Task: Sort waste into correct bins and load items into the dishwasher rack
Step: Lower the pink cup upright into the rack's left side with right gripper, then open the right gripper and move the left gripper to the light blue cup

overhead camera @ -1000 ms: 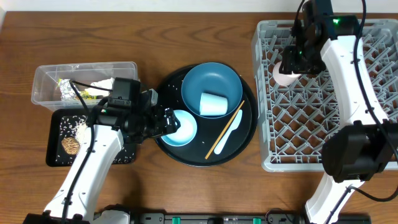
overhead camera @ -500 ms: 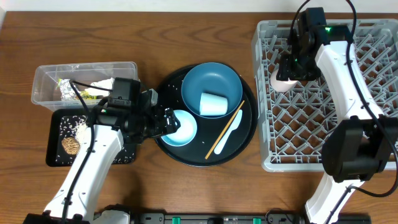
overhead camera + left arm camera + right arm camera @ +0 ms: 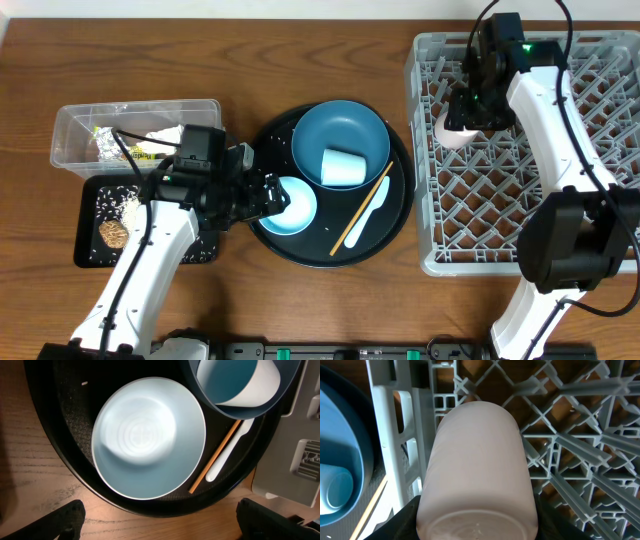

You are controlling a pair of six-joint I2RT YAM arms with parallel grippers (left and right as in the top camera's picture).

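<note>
Right gripper (image 3: 468,108) pinches the pink cup (image 3: 477,460) at the grey dishwasher rack's (image 3: 480,210) left edge. Well left of the rack, left gripper (image 3: 270,197) hovers, fingers spread wide, over the pale bowl (image 3: 150,440).

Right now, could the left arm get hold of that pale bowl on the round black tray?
Probably yes. The left gripper hangs open beside the pale bowl, at its rim. Nothing lies in the bowl, and the chopstick and spoon lie along its other side.
</note>
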